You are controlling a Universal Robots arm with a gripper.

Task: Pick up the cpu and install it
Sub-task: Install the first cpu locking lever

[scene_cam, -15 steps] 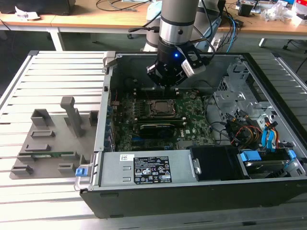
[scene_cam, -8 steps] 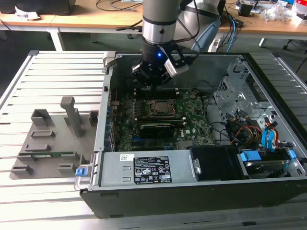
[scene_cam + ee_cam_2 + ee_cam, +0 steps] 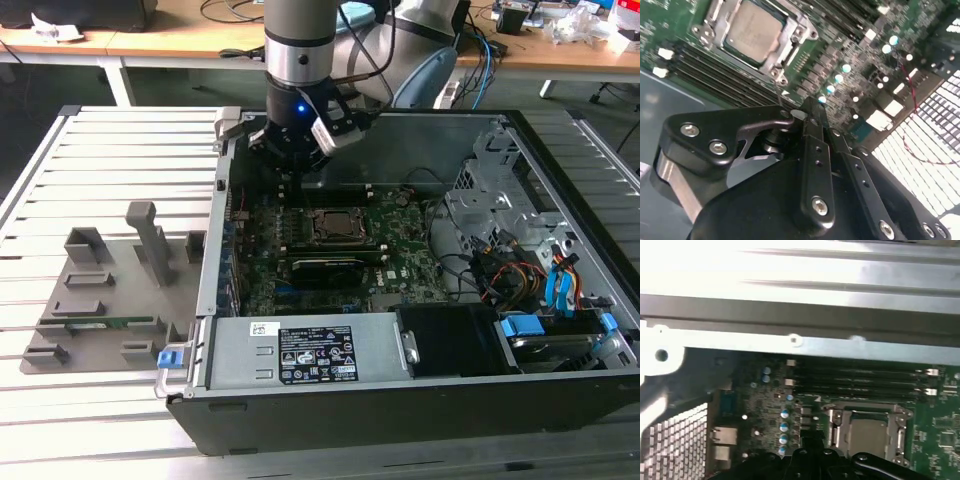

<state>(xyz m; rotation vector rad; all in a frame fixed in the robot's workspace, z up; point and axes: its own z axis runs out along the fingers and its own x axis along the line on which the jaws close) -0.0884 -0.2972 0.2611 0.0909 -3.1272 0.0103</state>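
The gripper (image 3: 812, 112) hangs above the motherboard (image 3: 400, 255) inside the open computer case (image 3: 420, 400), its fingers (image 3: 815, 150) drawn together into a narrow stack with nothing between them, as the second wrist view shows from behind the black linkage. Just beyond the fingertips, toward the upper left of that frame, the cpu (image 3: 750, 27) lies flat in its socket (image 3: 790, 35), its silvery top ringed by the metal retention frame; in the first wrist view the same chip (image 3: 867, 432) sits at lower right, beside the dark memory slots (image 3: 860, 380). In the exterior view the arm (image 3: 300, 60) stands at upper centre over the case's back edge, with the socket at mid-frame below it. Judged from this, the chip is already placed and the fingers are free of it; whether the frame is latched down cannot be told, since the lever is hard to make out. The fingertips themselves are masked by the gripper body in the first wrist view. On the tabletop (image 3: 100, 140) at the exterior view's left, a grey parts fixture (image 3: 110, 290) holds a green memory stick (image 3: 110, 323).
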